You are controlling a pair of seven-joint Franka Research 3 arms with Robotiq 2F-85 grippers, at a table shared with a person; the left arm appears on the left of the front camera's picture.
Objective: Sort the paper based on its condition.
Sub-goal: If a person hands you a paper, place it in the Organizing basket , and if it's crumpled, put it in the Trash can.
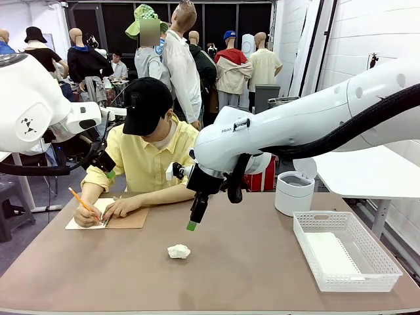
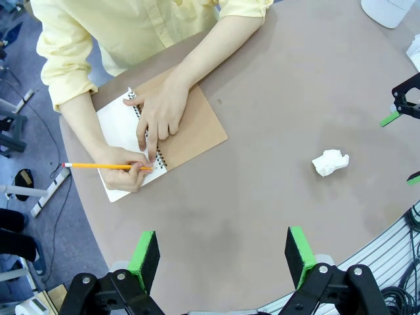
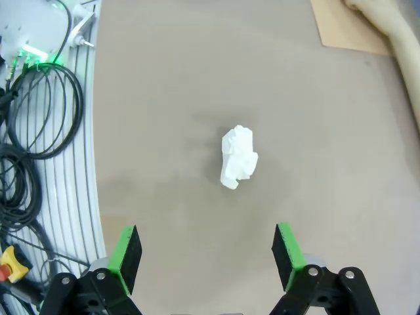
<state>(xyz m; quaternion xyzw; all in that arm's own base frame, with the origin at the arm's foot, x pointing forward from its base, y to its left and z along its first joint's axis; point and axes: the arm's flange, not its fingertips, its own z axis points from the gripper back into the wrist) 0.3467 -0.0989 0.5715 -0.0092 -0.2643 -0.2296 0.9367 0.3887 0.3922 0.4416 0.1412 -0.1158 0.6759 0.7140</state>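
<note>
Crumpled paper (image 1: pixel 178 251): white ball on the brown table (image 1: pixel 249 275), near the middle, lying alone.
Basket (image 1: pixel 308 256): white mesh, near right; flat paper (image 1: pixel 331 256) lies inside.
Right claw (image 1: pixel 192 225): hangs over the table just beyond the ball, fingers spread wide, holding nothing.
Left claw (image 2: pixel 220 236): raised at the left, fingers wide apart, empty.
Notebook (image 1: pixel 128 218): far left, open, brown cover; a person's hand (image 1: pixel 85 215) holds an orange pencil (image 1: pixel 82 199) on its page.
Bin (image 1: pixel 293 191): white, round, far right.
</note>
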